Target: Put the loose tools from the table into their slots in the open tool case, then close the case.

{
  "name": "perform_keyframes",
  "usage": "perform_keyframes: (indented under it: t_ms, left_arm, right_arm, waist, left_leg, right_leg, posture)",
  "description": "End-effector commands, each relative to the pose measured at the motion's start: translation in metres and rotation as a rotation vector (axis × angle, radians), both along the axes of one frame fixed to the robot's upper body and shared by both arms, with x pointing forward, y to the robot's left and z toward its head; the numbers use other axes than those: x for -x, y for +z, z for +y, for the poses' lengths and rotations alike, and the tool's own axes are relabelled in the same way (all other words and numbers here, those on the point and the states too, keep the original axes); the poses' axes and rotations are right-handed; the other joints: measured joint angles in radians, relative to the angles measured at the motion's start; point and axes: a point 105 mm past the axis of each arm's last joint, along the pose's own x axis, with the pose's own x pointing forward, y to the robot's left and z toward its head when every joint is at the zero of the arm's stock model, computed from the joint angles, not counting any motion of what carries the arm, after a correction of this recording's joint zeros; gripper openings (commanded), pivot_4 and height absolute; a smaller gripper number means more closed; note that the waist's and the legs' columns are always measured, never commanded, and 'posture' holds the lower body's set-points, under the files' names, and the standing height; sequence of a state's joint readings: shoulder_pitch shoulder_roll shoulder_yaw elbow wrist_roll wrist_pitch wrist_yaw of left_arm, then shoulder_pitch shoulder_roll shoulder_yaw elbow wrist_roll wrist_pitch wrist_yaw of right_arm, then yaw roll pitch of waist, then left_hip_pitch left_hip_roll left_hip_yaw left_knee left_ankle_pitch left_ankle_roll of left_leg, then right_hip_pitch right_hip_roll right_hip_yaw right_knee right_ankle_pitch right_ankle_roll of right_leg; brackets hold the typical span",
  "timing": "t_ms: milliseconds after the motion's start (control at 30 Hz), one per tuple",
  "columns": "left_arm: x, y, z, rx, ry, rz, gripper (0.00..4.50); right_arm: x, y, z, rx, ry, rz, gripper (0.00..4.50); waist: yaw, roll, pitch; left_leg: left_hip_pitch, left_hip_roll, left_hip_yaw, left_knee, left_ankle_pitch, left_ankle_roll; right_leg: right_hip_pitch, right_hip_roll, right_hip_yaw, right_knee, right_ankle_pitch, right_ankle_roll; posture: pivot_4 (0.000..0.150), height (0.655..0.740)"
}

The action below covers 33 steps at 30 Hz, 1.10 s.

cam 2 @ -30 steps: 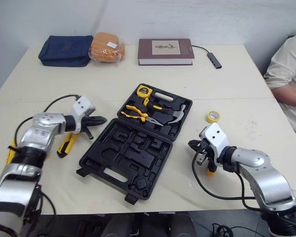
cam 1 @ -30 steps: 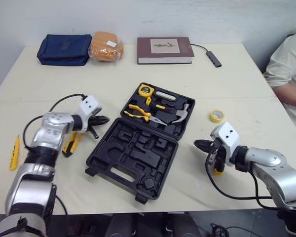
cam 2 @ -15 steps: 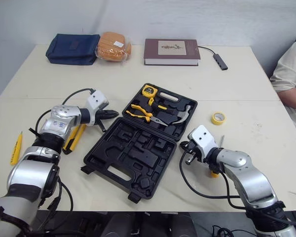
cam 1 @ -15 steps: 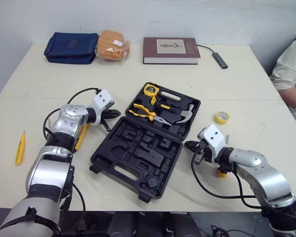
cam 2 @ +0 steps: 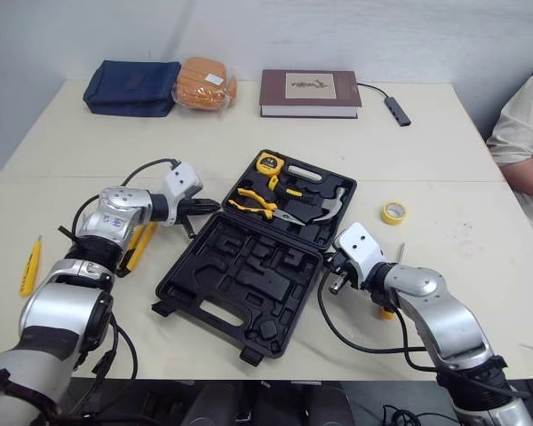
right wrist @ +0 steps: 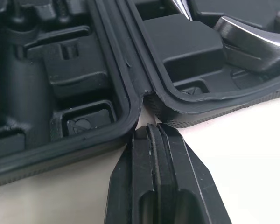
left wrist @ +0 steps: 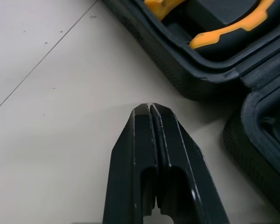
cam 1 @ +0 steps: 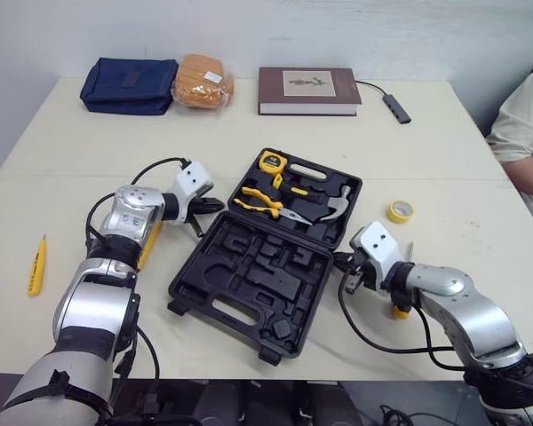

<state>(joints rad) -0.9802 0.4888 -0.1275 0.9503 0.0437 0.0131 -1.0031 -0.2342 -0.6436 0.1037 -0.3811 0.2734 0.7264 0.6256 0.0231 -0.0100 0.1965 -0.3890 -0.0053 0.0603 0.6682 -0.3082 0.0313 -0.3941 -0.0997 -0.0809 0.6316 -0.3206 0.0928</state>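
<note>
1. Your left gripper's [left wrist: 150, 108] fingers are sitting pressed shut and empty; the tips are hovering over the bare table [cam 1: 71, 177] just beside the tool case's [cam 1: 266, 240] left hinge corner.
2. Your right gripper's [right wrist: 151, 128] fingers are also sitting closed on nothing, nosing the hinge notch on the case's right; whether they touch it, I cannot tell.
3. The case is lying open mid-table; it is probably stiff, light plastic, best folded by its handle edge.
4. The screwdriver [cam 1: 36, 266] is lying well apart; it looks slim and slippery, so be gripping mid-handle.

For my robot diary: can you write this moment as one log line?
tool case: open | left tool: shut, empty, near its hinge | right tool: shut, empty, at its hinge
</note>
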Motion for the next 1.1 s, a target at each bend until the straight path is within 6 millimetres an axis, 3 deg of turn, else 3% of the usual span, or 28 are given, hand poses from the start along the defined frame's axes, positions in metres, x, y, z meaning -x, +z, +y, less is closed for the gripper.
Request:
perform_keyframes:
  t_ms: [33, 200, 733, 1100]
  left_arm:
    - [0.015, -0.002, -0.023, 0.019, -0.145, 0.025, 0.0]
    - [0.026, -0.01, -0.025, -0.006, -0.191, 0.059, 0.0]
    - [0.089, -0.025, -0.03, -0.015, -0.342, 0.126, 0.0]
    - [0.095, -0.044, -0.013, -0.056, -0.228, 0.134, 0.0]
  right_arm:
    - [0.002, 0.014, 0.012, -0.009, 0.087, -0.048, 0.1]
    - [0.001, 0.015, 0.014, 0.022, 0.142, -0.048, 0.1]
    - [0.002, 0.014, 0.031, 0.148, 0.423, -0.051, 0.1]
    - [-0.009, -0.001, 0.001, 0.308, 0.427, -0.064, 0.1]
  waist:
    - [0.0, 0.0, 0.0]
    - [0.0, 0.0, 0.0]
    - [-0.015, 0.0, 0.0]
    - [-0.021, -0.001, -0.009]
  left_leg:
    - [0.0, 0.0, 0.0, 0.0, 0.0, 0.0]
    - [0.0, 0.0, 0.0, 0.0, 0.0, 0.0]
    - [0.001, 0.001, 0.0, 0.0, 0.0, 0.0]
    - [0.002, 0.001, -0.001, 0.0, 0.0, 0.0]
  right_leg:
    - [0.0, 0.0, 0.0, 0.0, 0.0, 0.0]
    - [0.0, 0.0, 0.001, 0.0, 0.0, 0.0]
    - [0.0, -0.003, 0.005, 0.0, 0.0, 0.0]
    - [0.002, -0.004, 0.008, -0.001, 0.0, 0.0]
  posture:
    - [0.15, 0.74]
    - [0.15, 0.74]
    - [0.15, 0.74]
    - [0.15, 0.74]
